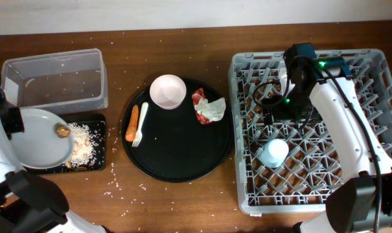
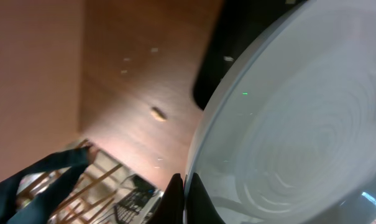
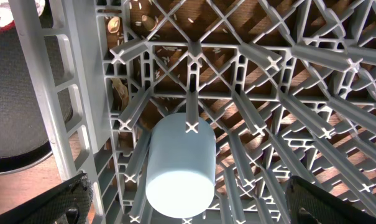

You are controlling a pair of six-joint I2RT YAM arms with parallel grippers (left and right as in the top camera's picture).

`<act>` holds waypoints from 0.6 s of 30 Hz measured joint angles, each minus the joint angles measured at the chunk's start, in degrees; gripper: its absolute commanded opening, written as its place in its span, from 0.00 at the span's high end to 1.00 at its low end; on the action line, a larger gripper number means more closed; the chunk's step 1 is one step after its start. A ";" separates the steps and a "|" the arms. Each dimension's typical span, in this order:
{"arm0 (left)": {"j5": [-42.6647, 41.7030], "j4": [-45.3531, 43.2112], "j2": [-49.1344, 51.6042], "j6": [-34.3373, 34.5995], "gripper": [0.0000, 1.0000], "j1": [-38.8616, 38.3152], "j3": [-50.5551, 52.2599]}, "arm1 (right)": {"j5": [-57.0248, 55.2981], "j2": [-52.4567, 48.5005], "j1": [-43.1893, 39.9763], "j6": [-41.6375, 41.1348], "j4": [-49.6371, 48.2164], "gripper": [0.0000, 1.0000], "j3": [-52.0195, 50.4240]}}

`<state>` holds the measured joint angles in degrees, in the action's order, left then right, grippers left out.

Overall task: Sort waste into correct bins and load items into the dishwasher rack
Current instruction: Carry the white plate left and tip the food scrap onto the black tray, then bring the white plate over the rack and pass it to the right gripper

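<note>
My left gripper (image 2: pixel 184 202) is shut on the rim of the pale grey plate (image 1: pixel 40 137) and holds it tilted over the shallow black tray (image 1: pixel 98 120). A brown food chunk (image 1: pixel 63 131) sits at the plate's edge, and pale grain crumbs (image 1: pixel 83 144) lie in the tray. The plate fills the right half of the left wrist view (image 2: pixel 293 137). My right gripper (image 3: pixel 188 199) is open above the grey dishwasher rack (image 1: pixel 247 65), over the light blue cup (image 3: pixel 178 165), which stands upside down there (image 1: pixel 273 153). The white bowl (image 1: pixel 168 91), carrot (image 1: pixel 131 123), white fork (image 1: pixel 141 123) and wrapper (image 1: pixel 207 107) lie on the round black tray (image 1: pixel 183 162).
The clear plastic tub (image 1: pixel 53 81) stands at the back left, behind the shallow black tray. Grain crumbs are scattered over the wooden table (image 1: pixel 137 191) and under the rack (image 3: pixel 138 25).
</note>
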<state>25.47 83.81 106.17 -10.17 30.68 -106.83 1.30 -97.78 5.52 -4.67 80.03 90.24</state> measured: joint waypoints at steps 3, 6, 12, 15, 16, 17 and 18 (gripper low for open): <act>5.66 -0.48 0.00 2.38 0.99 0.00 0.00 | 0.00 0.00 0.00 0.02 -0.52 0.02 0.00; 12.20 -0.57 0.00 6.71 1.00 -0.26 0.00 | 0.00 0.00 0.00 0.09 -0.63 0.02 0.00; 21.38 -2.36 0.00 12.68 1.00 -3.76 0.00 | 0.00 0.00 0.00 0.17 -0.79 0.02 0.00; 23.47 -2.71 0.00 13.51 1.00 -6.36 0.00 | 0.00 0.00 0.00 0.17 -0.81 0.02 0.00; 24.17 -2.75 0.00 13.68 1.00 -7.58 0.00 | 0.00 0.00 0.00 0.20 -0.81 0.02 0.00; 24.74 -2.78 0.00 13.66 0.99 -8.92 0.00 | 0.00 0.00 0.00 0.15 -0.81 0.02 0.00; 25.33 -2.62 0.00 13.62 0.99 -9.84 0.00 | 0.00 0.00 0.00 0.15 -0.79 0.02 0.00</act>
<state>50.81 81.19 106.17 3.44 20.84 -106.83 1.30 -97.78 5.52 -4.51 79.24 90.24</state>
